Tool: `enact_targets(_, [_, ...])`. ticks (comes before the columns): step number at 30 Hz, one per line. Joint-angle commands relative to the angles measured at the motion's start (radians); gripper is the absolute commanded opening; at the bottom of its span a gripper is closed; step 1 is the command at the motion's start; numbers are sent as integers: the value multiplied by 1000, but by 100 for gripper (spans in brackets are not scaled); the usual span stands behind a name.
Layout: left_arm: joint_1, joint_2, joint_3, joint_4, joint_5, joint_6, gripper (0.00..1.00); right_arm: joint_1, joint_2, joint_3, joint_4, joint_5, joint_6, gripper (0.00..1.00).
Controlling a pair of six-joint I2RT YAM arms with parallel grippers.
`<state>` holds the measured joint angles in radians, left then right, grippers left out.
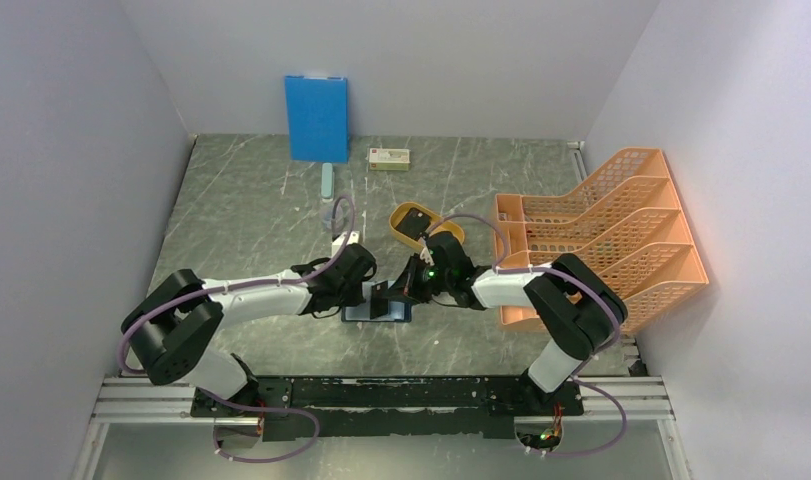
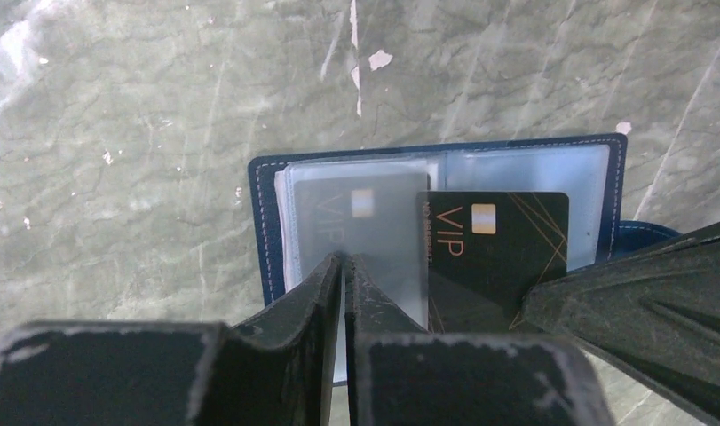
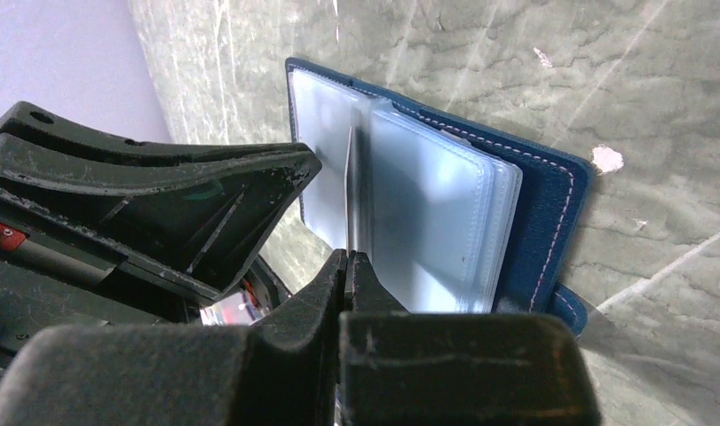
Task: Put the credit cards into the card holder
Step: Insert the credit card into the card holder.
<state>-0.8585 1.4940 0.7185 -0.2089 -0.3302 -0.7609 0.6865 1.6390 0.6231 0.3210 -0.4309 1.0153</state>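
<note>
The card holder [image 1: 379,312] lies open on the table between both arms, navy blue with clear sleeves [image 3: 427,222]. My left gripper [image 2: 345,259] is nearly shut over one clear sleeve [image 2: 383,231]. A black VIP credit card [image 2: 338,209] shows through that sleeve. My right gripper [image 3: 350,256] is shut on a second black VIP credit card [image 2: 502,253]. That card stands edge-on [image 3: 350,186] over the holder's middle fold. The right gripper's fingers [image 2: 640,297] cover that card's lower right corner.
A yellow oval tray [image 1: 406,212] holding something dark sits just behind the grippers. An orange file rack [image 1: 606,235] fills the right side. A bright blue board [image 1: 317,118] leans on the back wall, with a small white box [image 1: 389,158] and a pale bar [image 1: 327,180] nearby.
</note>
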Motion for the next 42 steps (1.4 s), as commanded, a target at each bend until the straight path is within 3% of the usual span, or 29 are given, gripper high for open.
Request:
enact_targets(1, [7,-35,-15,-68,-19,-2,13,0,21,-17,79,2,27,0])
enact_targets(14, [26,-166,-39,-158,-38,-41,15,16,77,-14,109,12,23,0])
enact_targets(20, [74,-154,-84,-182,-71,-75,9,17,90,-34,124,31,29,0])
enact_targets(31, [128,-69,-158,-47,79,-50,5,20,108,-59,176,66,57,0])
enact_targets(42, [128,-70,-185,-2,124,-43,5,55,131,-49,198,117,96,0])
